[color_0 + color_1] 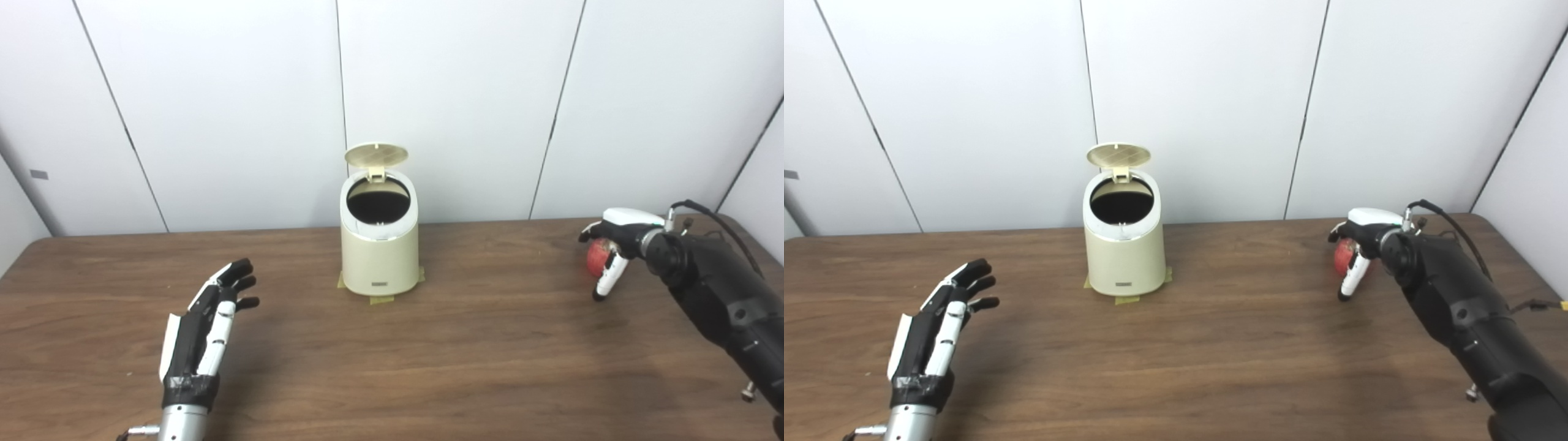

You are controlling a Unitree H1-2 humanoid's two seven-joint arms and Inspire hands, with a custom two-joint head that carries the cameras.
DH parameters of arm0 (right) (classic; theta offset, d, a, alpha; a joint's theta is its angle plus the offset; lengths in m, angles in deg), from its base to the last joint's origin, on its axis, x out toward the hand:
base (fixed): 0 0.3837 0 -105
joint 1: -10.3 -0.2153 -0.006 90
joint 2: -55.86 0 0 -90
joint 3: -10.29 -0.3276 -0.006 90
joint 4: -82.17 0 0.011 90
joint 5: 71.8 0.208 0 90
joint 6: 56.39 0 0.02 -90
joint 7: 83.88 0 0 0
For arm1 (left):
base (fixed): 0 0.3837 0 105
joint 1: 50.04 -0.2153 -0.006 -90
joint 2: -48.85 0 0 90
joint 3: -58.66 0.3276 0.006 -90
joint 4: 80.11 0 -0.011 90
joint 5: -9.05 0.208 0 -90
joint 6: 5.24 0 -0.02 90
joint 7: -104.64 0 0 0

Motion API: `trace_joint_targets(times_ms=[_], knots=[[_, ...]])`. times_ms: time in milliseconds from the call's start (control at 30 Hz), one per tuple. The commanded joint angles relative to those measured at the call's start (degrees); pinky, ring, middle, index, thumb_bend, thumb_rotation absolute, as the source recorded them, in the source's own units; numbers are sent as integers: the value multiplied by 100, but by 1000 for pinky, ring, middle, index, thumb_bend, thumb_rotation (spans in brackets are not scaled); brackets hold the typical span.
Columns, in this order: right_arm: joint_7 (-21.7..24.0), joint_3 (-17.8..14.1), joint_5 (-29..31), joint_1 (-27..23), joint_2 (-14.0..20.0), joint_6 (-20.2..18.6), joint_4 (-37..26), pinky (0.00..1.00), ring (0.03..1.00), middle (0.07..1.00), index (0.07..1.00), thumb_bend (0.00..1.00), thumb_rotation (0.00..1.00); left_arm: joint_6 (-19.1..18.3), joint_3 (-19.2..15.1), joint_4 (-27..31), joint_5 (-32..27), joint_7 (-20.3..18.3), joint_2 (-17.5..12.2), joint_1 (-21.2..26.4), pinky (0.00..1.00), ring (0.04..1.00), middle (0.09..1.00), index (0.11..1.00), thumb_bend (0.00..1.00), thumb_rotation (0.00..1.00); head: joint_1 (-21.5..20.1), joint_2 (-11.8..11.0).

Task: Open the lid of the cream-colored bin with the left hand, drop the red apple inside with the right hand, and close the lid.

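Note:
The cream-colored bin stands at the table's middle back, taped down. Its round lid is tipped up at the rear and the dark opening shows. The red apple is at the far right of the table. My right hand is cupped over the apple's top, with the fingers curled past its far side and the thumb straight down in front of it, not closed. My left hand is open and empty, raised over the table at the front left, well away from the bin.
The wooden table runs to a white panelled wall behind the bin. My right forearm comes in along the table's right edge with a cable looped above the wrist. Bits of tape lie at the bin's base.

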Motion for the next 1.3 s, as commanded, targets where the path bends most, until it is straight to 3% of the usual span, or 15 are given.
trace_joint_targets(times_ms=[0, 67, 100, 167, 267, 433, 500, 633, 700, 733, 833, 967, 1067, 1167, 1267], knots=[[-329, 30, -240, -286, 153, -19, -81, 631, 768, 823, 779, 860, 74, 196, 21, 44, 63, 27, -11, 40, 707, 821, 844, 816, 371, 761, 0, 9], [-452, 157, -455, -318, 138, -170, 11, 513, 633, 724, 734, 814, 21, 173, 24, 59, 72, 27, -13, 36, 705, 825, 848, 819, 371, 763, 0, 9], [-515, 221, -550, -354, 118, -240, 117, 388, 497, 584, 591, 646, 8, 156, 23, 60, 82, 33, -14, 40, 707, 826, 851, 819, 375, 765, 1, 4], [-752, 325, -710, -399, 83, -280, 333, 311, 414, 511, 516, 559, 2, 131, 22, 80, 85, 39, -10, 43, 708, 827, 851, 819, 370, 766, 5, 0], [-938, 387, -831, -411, 53, -353, 423, 232, 338, 409, 502, 528, 0, 135, 19, 96, 64, 39, 0, 42, 707, 821, 846, 816, 353, 753, 7, 1], [-1030, 315, -807, -331, 57, -463, 200, 213, 303, 473, 489, 530, 0, 177, 21, 90, 68, 28, -16, 38, 704, 824, 847, 818, 351, 753, -14, 11], [-1044, 273, -786, -285, 68, -490, 39, 241, 350, 424, 497, 528, 0, 210, 20, 60, 66, 20, -28, 44, 703, 821, 846, 817, 362, 755, -16, 14], [-874, 293, -842, -306, 69, -609, -206, 372, 479, 501, 483, 527, 0, 243, 19, 32, 32, -2, -37, 54, 698, 818, 845, 814, 360, 755, -31, 18], [-906, 211, -756, -254, 82, -517, -445, 368, 468, 475, 490, 528, 0, 245, 20, 21, 42, 1, -40, 59, 698, 818, 845, 815, 362, 754, -36, 21], [-890, 183, -746, -217, 95, -496, -627, 318, 412, 431, 499, 526, 0, 247, 21, 15, 51, 4, -41, 61, 699, 822, 847, 816, 363, 758, -36, 21], [-807, 212, -892, -144, 191, -335, -1324, 313, 401, 434, 500, 530, 0, 201, 19, 16, 58, 20, -25, 58, 707, 825, 846, 816, 368, 758, -42, 23], [-600, -68, -598, -14, 151, -196, -2322, 268, 362, 401, 497, 528, 0, 196, 25, -6, 77, 28, -24, 59, 710, 827, 847, 817, 360, 747, -48, 33], [-420, -274, -388, 141, 141, -24, -3304, 337, 435, 457, 483, 533, 0, 245, 47, -25, 154, 36, -38, 55, 704, 829, 848, 818, 352, 747, -34, 28], [-230, -358, -353, 218, 110, 184, -4248, 296, 385, 435, 482, 532, 0, 239, 69, -5, 202, 38, -39, 40, 706, 829, 849, 818, 336, 750, -36, 24], [-147, -377, -424, 191, 32, 437, -4835, 255, 343, 509, 475, 526, 0, 167, 68, 37, 168, 32, -10, 26, 717, 831, 851, 822, 308, 750, -35, 18]])
